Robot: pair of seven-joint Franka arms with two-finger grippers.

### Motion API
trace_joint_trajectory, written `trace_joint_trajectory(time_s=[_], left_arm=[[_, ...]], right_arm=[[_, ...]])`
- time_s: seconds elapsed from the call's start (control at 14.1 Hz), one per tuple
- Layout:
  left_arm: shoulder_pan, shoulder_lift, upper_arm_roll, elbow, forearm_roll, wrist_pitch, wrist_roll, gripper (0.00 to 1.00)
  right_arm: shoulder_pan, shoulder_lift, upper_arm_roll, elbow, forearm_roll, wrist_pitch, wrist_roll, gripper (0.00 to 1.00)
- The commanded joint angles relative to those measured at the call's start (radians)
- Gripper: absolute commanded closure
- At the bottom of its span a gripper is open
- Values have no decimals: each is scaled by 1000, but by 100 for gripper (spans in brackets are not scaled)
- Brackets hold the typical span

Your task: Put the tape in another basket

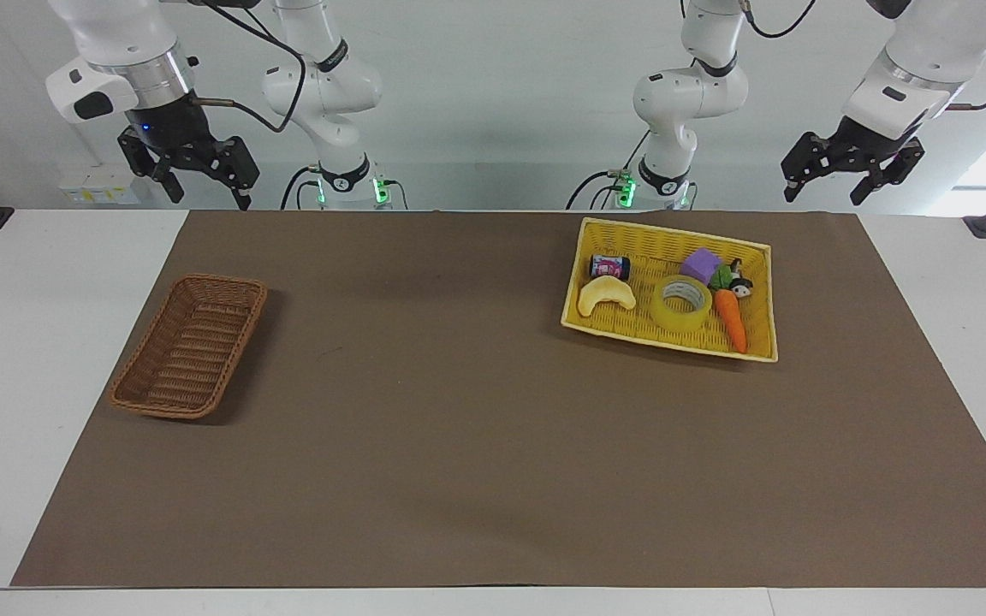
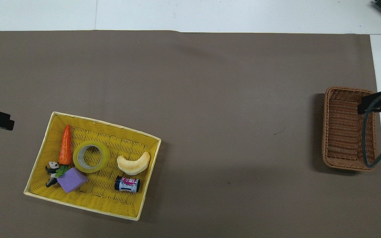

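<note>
We see the tape (image 1: 682,302) lying flat in the yellow basket (image 1: 597,233), toward the left arm's end of the tabletop (image 1: 31,342). Crowding it there are a carrot (image 1: 731,319) touching one side, a purple block (image 1: 701,264) and a small panda figure (image 1: 739,285) near the basket's robot-side rim, a pale crescent toy (image 1: 605,293) on the tape's other side, and a little can (image 1: 610,267) beside the crescent. The brown basket (image 1: 189,345) sits well apart, near the right arm's end, with nothing in it.

A brown mat (image 1: 459,445) covers most of the white tabletop; a pale wall stands by the arm bases.

The left pincer (image 1: 851,167) and right pincer (image 1: 198,175) both hang raised at the robots' edge, fingers apart, holding nothing. The facing view shows them whole; overhead only dark tips and a cable over the brown basket appear.
</note>
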Motion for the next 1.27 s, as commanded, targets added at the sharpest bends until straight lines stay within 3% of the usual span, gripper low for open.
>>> trace_joint_trajectory(time_s=[0.0, 1.2], left_arm=[[-5, 5, -1, 21, 9, -17, 35, 0], [9, 0, 10, 6, 8, -12, 21, 0]], right_arm=[[-6, -27, 6, -32, 13, -4, -23, 0], [-17, -27, 2, -27, 35, -15, -18, 0]])
